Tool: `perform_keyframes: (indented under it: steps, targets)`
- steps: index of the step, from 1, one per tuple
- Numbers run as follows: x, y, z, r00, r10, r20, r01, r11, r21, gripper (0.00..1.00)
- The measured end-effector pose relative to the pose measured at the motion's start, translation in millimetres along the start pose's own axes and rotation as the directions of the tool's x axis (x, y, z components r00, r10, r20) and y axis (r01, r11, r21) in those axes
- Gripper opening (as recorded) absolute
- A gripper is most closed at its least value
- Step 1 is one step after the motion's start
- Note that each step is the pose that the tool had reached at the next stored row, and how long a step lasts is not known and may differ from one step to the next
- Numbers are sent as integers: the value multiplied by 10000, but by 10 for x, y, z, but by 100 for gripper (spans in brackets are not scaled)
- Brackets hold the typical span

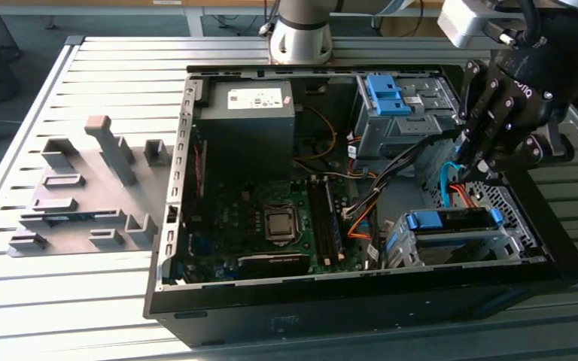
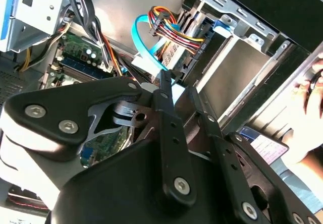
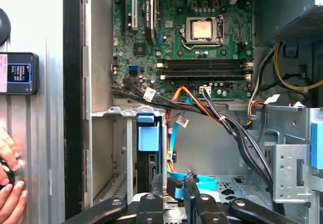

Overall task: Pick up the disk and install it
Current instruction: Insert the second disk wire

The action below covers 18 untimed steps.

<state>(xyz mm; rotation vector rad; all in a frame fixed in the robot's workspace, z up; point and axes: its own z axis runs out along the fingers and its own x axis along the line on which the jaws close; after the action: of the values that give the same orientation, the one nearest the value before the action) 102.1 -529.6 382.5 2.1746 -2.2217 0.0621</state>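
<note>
One slatted desk (image 1: pixel 88 301) carries an open computer case (image 1: pixel 369 297), and the disk (image 1: pixel 457 235) sits in the drive cage (image 1: pixel 400 244) at the case's near corner on the exterior view's right, blue rail up. Its long axis runs along the near wall. The pincer (image 1: pixel 480 174) hangs just above and beyond it, drawn narrow, holding no disk.

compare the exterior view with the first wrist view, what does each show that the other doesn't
Exterior view alone: the grey fixture plate with upright blocks on the slatted metal table, the arm's silver base, and the whole black gripper above the open black computer case.

First wrist view alone: a person's hand outside the case wall.

Both: the green motherboard, orange cables, and blue-railed disk in its bay.
</note>
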Motion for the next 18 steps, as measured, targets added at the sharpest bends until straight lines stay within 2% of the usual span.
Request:
perform_keyframes:
  steps: [4,10,11,15,17,18]
  targets:
    - [-30,1,14,10000,0,-42,0,10000,1,31]
    - [-49,2,78,9995,-1,-307,2,10000,6,31]
    - [-51,2,84,9995,-1,-330,2,10000,7,31]
    - [-56,2,94,9993,-1,-362,1,10000,8,29]
    - [-56,2,95,9993,-2,-365,2,10000,8,16]
    - [-56,2,97,9993,-2,-362,2,10000,8,16]
